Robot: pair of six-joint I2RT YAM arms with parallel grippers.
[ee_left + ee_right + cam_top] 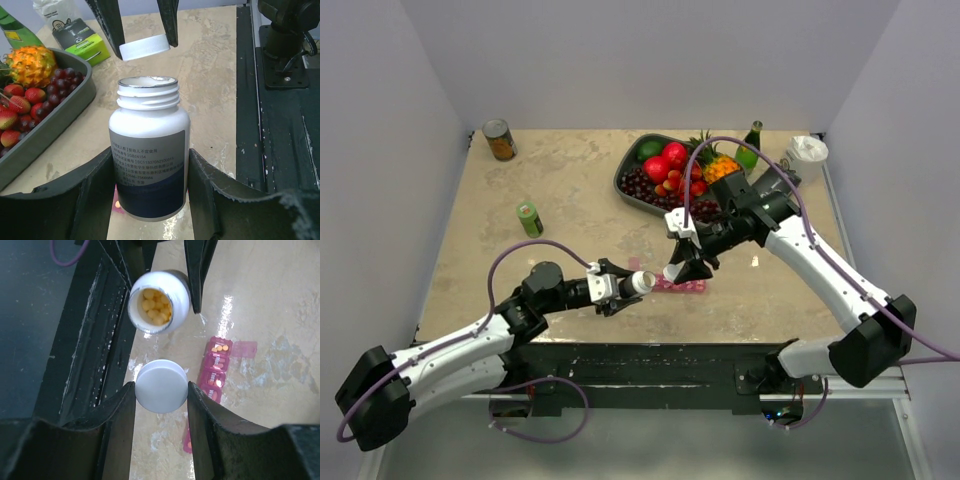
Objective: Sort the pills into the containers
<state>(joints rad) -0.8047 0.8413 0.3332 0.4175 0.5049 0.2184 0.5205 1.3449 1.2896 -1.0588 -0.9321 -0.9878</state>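
Squeezes the open bottle [149, 150] in the left gripper [620, 285]. Pinches its cap [161, 386] in the right gripper [682, 268]. Leaves most pills [152, 305] inside; has only a few in the pink containers [216, 367], flat on the table [570, 180] below.

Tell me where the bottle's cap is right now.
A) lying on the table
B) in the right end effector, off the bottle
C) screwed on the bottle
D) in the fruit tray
B: the cap sits clamped in the right end effector, apart from the open bottle gripped by the left end effector.
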